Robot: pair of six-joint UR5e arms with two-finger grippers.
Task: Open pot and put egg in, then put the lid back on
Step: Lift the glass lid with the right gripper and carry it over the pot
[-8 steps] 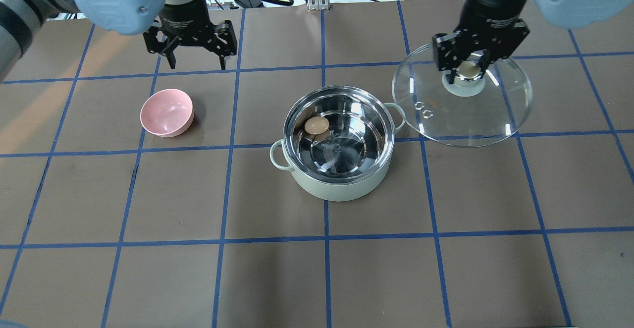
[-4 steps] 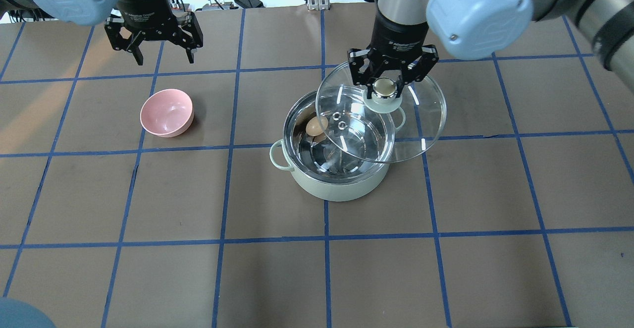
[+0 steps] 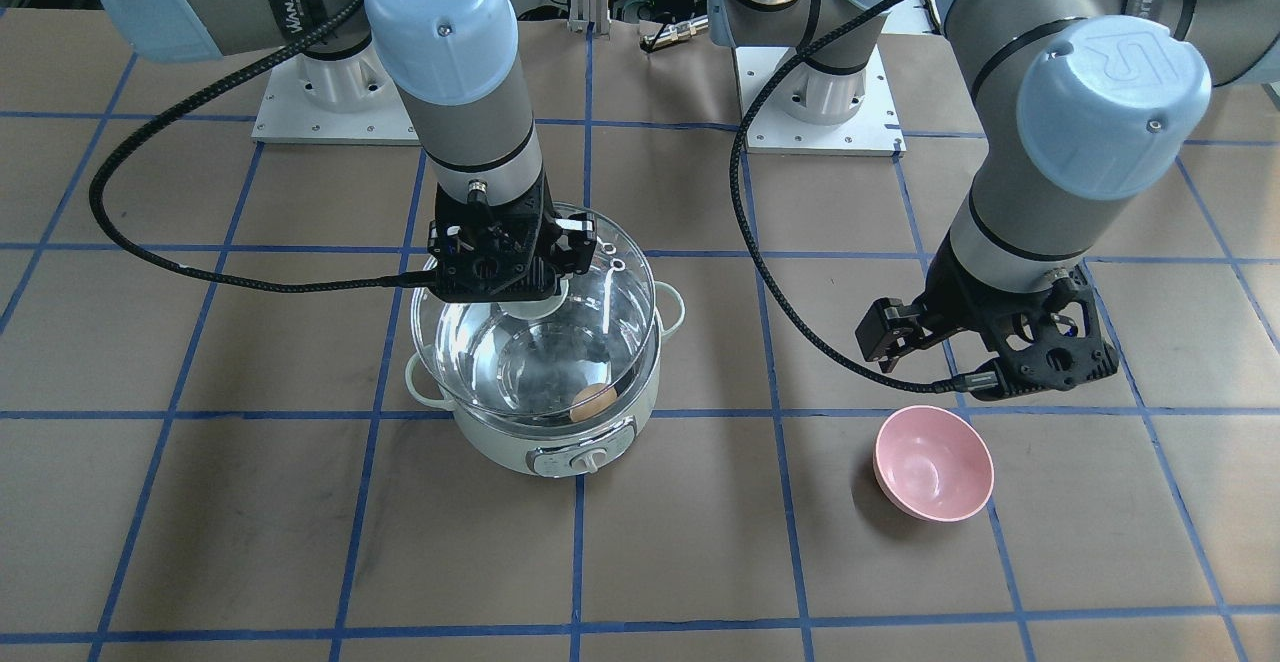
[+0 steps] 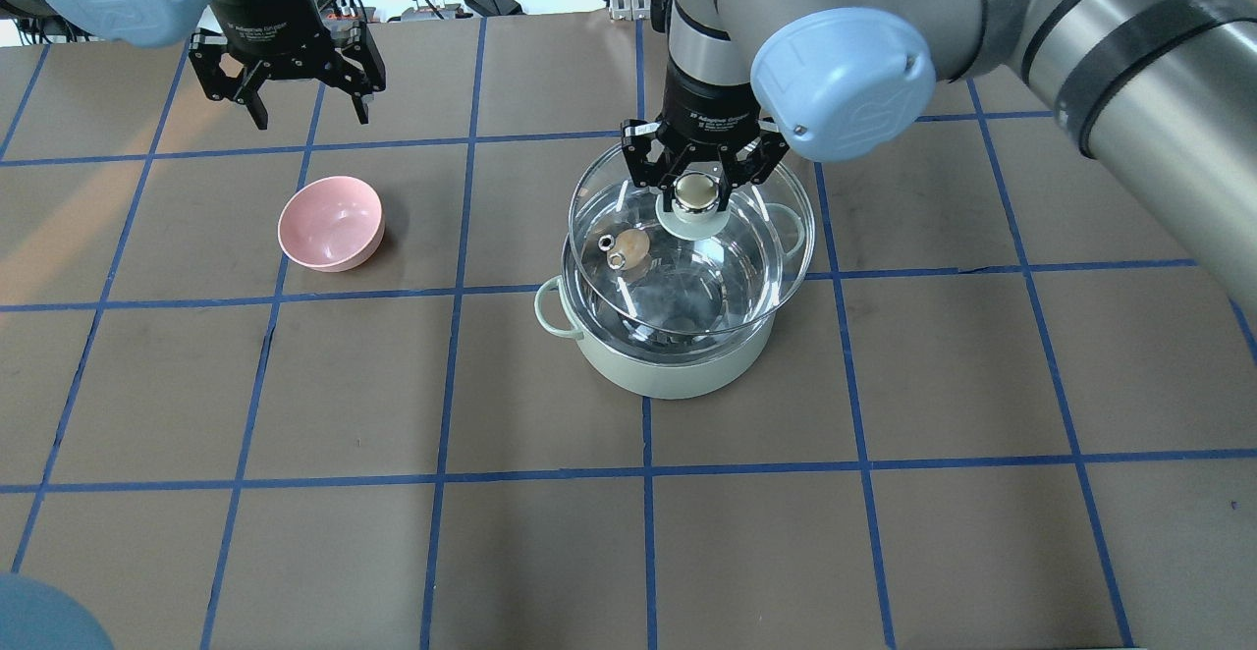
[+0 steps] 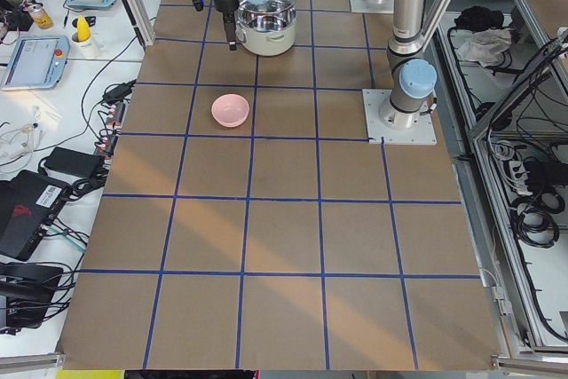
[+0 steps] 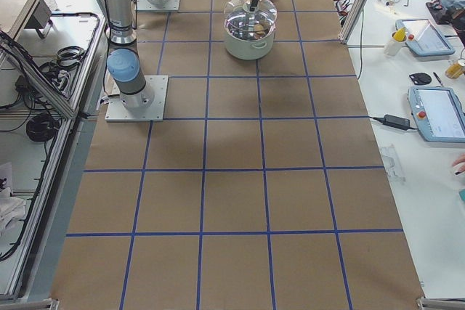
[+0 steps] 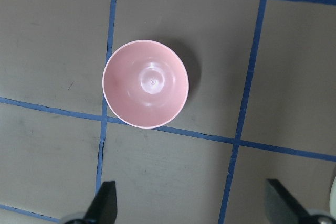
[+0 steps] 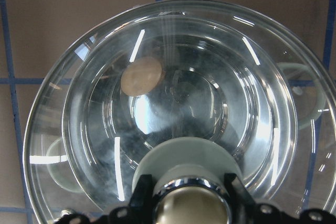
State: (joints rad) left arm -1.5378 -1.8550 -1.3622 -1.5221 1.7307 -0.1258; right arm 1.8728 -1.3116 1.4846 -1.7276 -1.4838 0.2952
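The mint-white pot [image 4: 668, 370] [image 3: 505, 447] stands mid-table with the tan egg [image 4: 633, 244] [image 3: 594, 400] inside it against the steel wall. My right gripper [image 4: 696, 190] [image 3: 528, 287] is shut on the knob of the clear glass lid [image 4: 776, 257] [image 3: 625, 337] and holds it just above the pot, almost centred over the rim. In the right wrist view the lid [image 8: 68, 108] covers the pot and the egg [image 8: 140, 76] shows through the glass. My left gripper [image 4: 302, 112] [image 3: 995, 367] is open and empty, above the table behind the pink bowl.
A pink bowl [image 4: 331, 223] [image 3: 933, 462] [image 7: 145, 83] sits empty left of the pot. The table [image 4: 884, 532] is brown paper with a blue tape grid. The arm bases [image 3: 815, 112] stand at the robot's side of the table.
My right gripper carried the lid leftward from beside the pot to over it. My left gripper drew further left and back, away from the pot.
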